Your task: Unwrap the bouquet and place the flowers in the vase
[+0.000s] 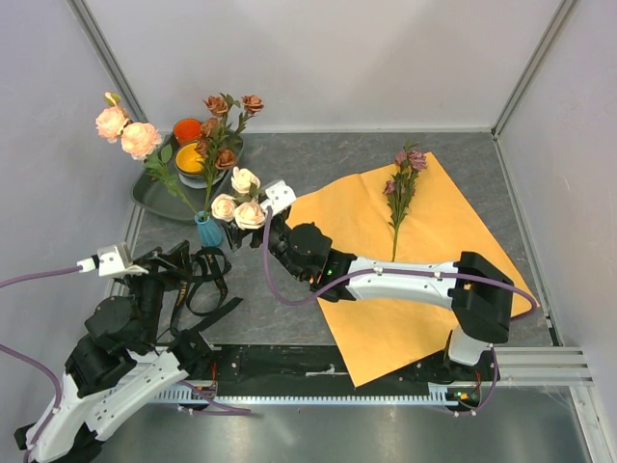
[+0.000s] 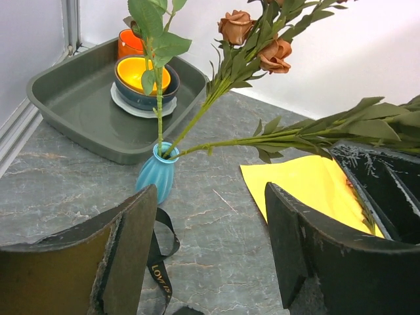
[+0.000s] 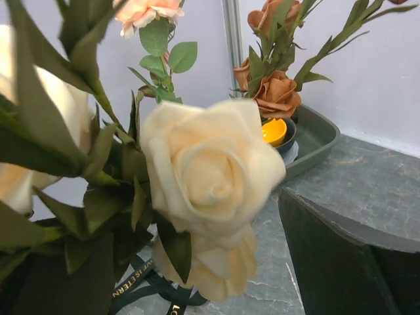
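Now, left jaws parted, right jaws parted around cream roses [image 3: 210, 177], stems [image 2: 159, 111] in vase [image 2: 157, 172].

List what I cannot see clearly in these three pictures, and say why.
- Right wrist view: the vase is hidden behind the cream-white roses and their leaves.
- Left wrist view: the peach-pink roses have their heads cut off by the top edge.
- Left wrist view: the black ribbon has lettering too small to read fully.
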You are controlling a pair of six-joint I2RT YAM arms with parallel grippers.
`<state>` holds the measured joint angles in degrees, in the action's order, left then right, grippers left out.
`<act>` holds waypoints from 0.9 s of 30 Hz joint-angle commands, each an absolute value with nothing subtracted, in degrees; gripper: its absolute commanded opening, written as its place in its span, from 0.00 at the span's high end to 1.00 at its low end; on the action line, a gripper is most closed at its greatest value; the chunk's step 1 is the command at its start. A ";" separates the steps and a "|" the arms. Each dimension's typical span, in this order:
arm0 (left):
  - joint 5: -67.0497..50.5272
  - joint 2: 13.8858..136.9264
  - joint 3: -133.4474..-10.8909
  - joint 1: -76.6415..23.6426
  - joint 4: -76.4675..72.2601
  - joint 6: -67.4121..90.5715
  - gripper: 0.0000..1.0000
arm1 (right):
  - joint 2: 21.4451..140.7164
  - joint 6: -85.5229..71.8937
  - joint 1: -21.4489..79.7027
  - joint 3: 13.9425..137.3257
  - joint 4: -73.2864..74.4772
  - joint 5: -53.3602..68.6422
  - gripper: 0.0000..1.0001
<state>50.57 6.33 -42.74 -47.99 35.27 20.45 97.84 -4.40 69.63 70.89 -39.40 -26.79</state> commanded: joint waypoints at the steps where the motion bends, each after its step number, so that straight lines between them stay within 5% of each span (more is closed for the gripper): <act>1: 51.24 8.17 -42.54 -47.55 34.37 20.13 0.27 | 100.10 -3.96 69.87 75.22 -38.23 -24.97 0.02; 17: 50.71 6.86 -42.36 -47.11 34.45 20.30 0.29 | 113.46 -3.52 68.03 84.11 -35.34 -18.02 0.02; 27: 50.10 5.28 -42.28 -46.85 34.45 20.57 0.29 | 111.36 -4.13 67.94 77.44 -36.91 -18.28 0.02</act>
<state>50.30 6.68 -42.54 -47.31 35.31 20.45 113.89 -3.31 67.88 80.47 -33.78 -18.28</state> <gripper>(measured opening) 0.712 0.982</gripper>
